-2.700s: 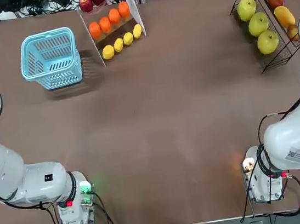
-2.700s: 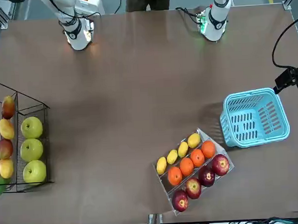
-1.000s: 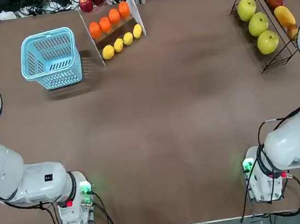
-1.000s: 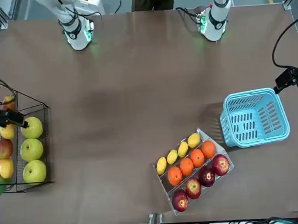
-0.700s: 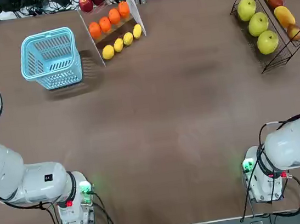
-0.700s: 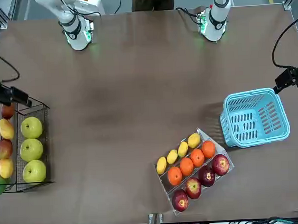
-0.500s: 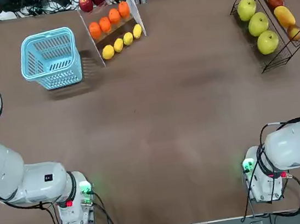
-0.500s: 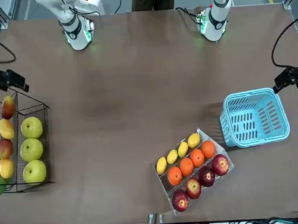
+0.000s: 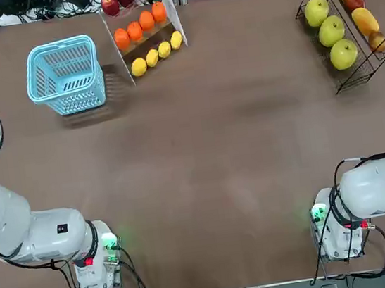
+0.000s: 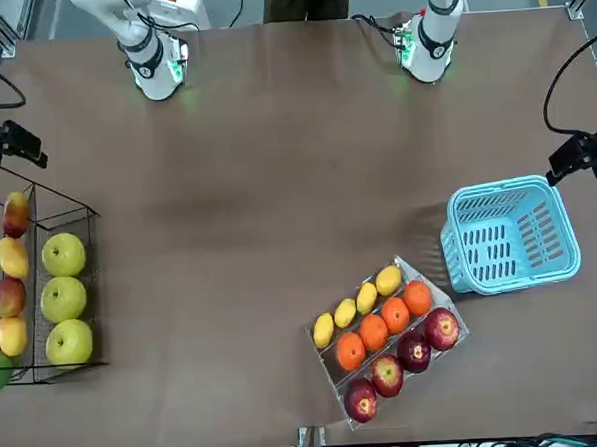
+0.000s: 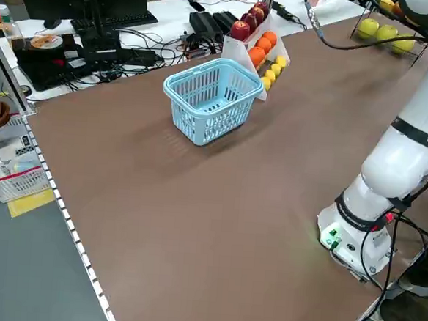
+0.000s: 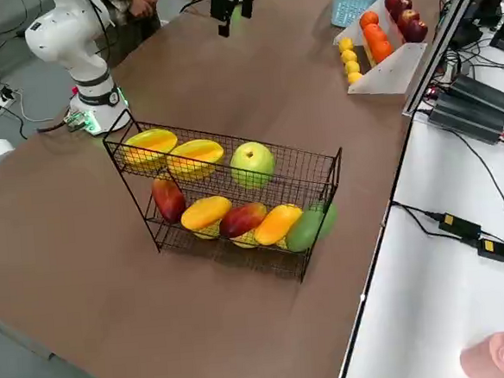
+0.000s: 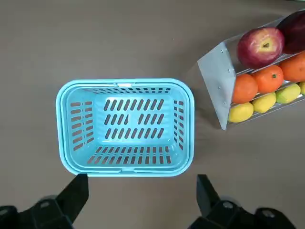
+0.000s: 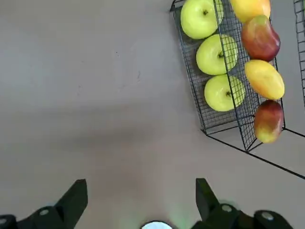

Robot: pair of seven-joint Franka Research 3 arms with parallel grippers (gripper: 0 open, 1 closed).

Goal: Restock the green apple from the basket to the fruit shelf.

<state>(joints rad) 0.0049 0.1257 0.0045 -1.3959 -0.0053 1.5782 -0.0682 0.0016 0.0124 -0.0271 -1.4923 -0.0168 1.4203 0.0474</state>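
- My left gripper hangs high over the basket at the far left of the table, fingers spread wide, holding nothing.
- The basket's lattice floor shows bare all the way across, so I judge the pick is done.
- Just beside the basket, to its right, is the white stand of oranges, lemons and red apples. It is not my concern, only something to keep clear of.
- From there a broad stretch of bare brown top runs to the far right corner, with plenty of room to swing.
- The fruit shelf sits at that corner, hard by the table's right edge.
- Three round yellow-green fruits fill its front row. I take the green apple to be the near one, though I cannot tell it from its neighbours.
- My right gripper hovers above open table near the shelf, wide open and empty.
- I judge the restock finished; only parking both arms is left.
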